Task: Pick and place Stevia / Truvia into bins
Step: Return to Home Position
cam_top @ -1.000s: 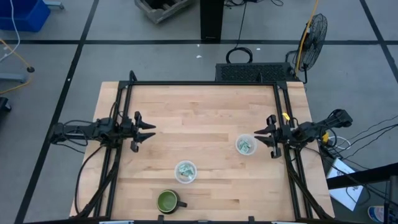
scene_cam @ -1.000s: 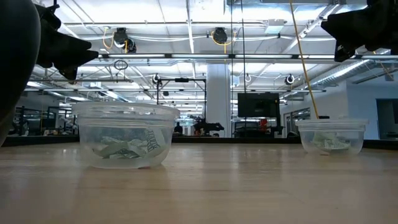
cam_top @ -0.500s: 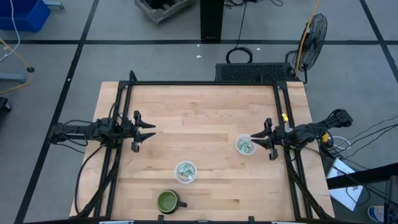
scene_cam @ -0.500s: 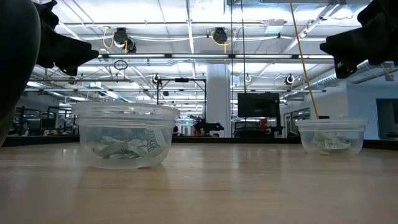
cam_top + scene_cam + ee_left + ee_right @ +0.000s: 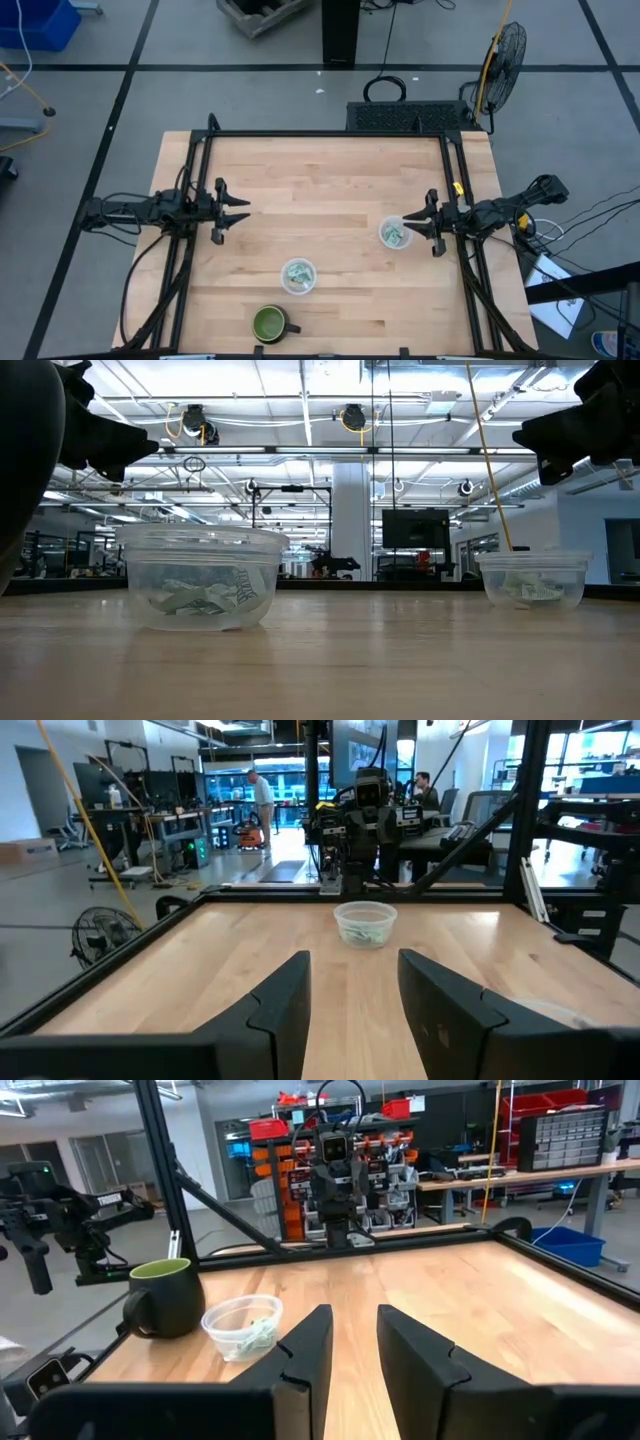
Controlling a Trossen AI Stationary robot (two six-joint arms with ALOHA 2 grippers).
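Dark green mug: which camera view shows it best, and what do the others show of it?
The right wrist view: the mug stands side-on, rim and handle clear. The high view shows only its top and handle. The low view's dark left-edge shape may be it; the left wrist view misses it.

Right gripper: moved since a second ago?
Yes, slightly: the right gripper has dropped a little and turned slightly.

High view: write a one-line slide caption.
Open left gripper and right gripper hover over opposite sides of the table; crumpled banknotes lie in the middle cup and right cup.
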